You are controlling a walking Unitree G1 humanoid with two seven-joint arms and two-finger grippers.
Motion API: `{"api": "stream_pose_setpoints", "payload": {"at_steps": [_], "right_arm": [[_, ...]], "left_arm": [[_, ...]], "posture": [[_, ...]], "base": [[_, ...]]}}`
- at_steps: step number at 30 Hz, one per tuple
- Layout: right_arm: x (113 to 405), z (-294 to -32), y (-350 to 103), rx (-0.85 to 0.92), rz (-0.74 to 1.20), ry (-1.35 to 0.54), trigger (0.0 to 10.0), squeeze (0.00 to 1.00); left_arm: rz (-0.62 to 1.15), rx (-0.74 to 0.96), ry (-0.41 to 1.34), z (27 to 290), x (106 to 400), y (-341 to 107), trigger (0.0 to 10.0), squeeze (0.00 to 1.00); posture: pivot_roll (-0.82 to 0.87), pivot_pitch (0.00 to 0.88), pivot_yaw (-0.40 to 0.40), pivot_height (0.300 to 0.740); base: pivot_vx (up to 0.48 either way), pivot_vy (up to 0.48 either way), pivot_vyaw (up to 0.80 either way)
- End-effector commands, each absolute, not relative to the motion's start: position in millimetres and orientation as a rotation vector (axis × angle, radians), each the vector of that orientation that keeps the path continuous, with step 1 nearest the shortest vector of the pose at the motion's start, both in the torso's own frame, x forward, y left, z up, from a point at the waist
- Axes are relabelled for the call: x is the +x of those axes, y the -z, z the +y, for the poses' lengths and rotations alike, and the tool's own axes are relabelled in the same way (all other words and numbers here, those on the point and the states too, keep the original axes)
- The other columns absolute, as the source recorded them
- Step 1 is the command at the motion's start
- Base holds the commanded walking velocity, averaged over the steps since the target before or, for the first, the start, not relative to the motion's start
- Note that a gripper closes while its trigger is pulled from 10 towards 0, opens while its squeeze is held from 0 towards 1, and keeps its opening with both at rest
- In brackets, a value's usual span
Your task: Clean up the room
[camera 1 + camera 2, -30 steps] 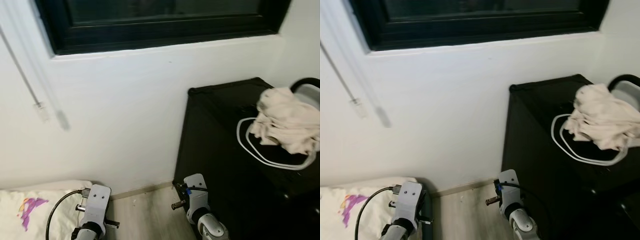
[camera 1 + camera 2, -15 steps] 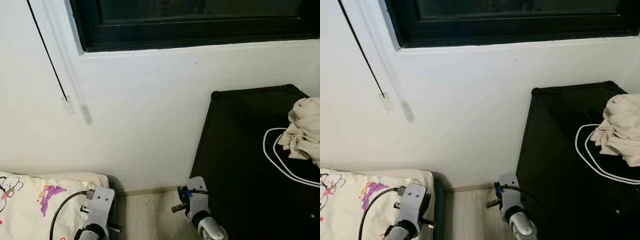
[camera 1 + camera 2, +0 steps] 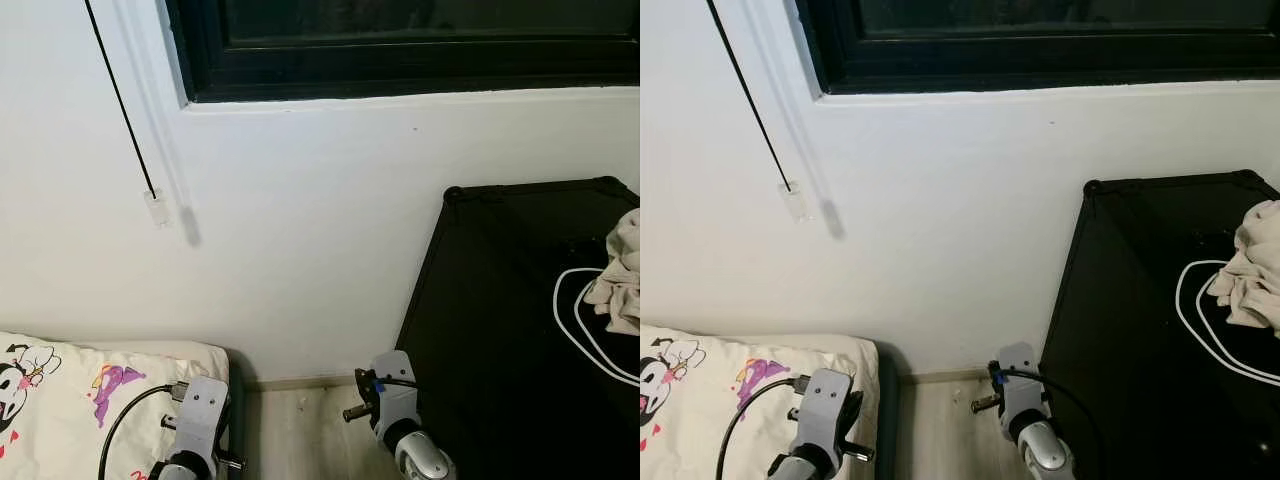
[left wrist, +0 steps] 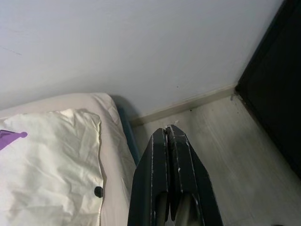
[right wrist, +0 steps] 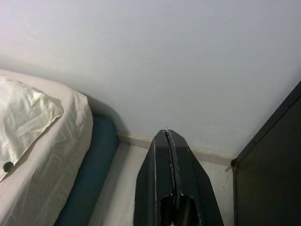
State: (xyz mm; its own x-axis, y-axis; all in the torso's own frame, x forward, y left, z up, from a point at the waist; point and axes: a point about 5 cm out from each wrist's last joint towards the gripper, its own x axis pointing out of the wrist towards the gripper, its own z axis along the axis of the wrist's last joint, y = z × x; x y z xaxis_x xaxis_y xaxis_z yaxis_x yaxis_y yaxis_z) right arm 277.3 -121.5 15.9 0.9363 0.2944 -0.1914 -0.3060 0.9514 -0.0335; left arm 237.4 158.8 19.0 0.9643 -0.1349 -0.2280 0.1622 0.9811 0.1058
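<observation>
A crumpled beige cloth (image 3: 1257,265) lies on top of a black cabinet (image 3: 1140,330) at the right, beside a looped white cable (image 3: 1200,320). A cartoon-print pillow (image 3: 60,385) rests on the bed at the lower left. Both arms hang low at the frame's bottom edge. My left gripper (image 4: 167,129) is shut with nothing in it, above the floor strip beside the bed. My right gripper (image 5: 167,132) is shut and empty too, pointing at the wall base between bed and cabinet.
A white wall faces me, with a black-framed window (image 3: 400,50) above. A blind cord with a small weight (image 3: 152,200) hangs at the left. A narrow strip of pale wood floor (image 4: 211,141) runs between the bed's blue edge (image 5: 89,179) and the cabinet.
The whole view has swung to the left: the cabinet and cloth slid toward the right edge, and more pillow and blind cord came into sight. Both grippers stayed shut.
</observation>
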Motion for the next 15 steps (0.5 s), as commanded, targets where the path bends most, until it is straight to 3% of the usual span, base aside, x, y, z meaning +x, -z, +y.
{"api": "stream_pose_setpoints", "payload": {"at_steps": [1, 10, 15], "right_arm": [[272.7, -122.0, -11.1, -0.058, 0.21, -0.301, 10.0, 0.0], [271.1, -122.0, -12.1, -0.053, 0.197, -0.295, 10.0, 0.0], [272.3, -123.4, -11.8, -0.019, 0.207, -0.28, 10.0, 0.0]], "left_arm": [[0.236, 0.115, 0.164, 155.5, 233.7, -16.8, 10.0, 0.0], [0.235, 0.107, 0.177, 154.9, 234.1, -17.3, 10.0, 0.0], [0.231, 0.106, 0.173, 155.2, 234.3, -18.0, 10.0, 0.0]], "posture": [[-0.02, 0.109, -0.015, 0.74], [-0.02, 0.109, -0.014, 0.74], [-0.02, 0.111, -0.015, 0.74]], "base": [[0.0, 0.0, 0.8], [0.0, 0.0, 0.8], [0.0, 0.0, 0.0]]}}
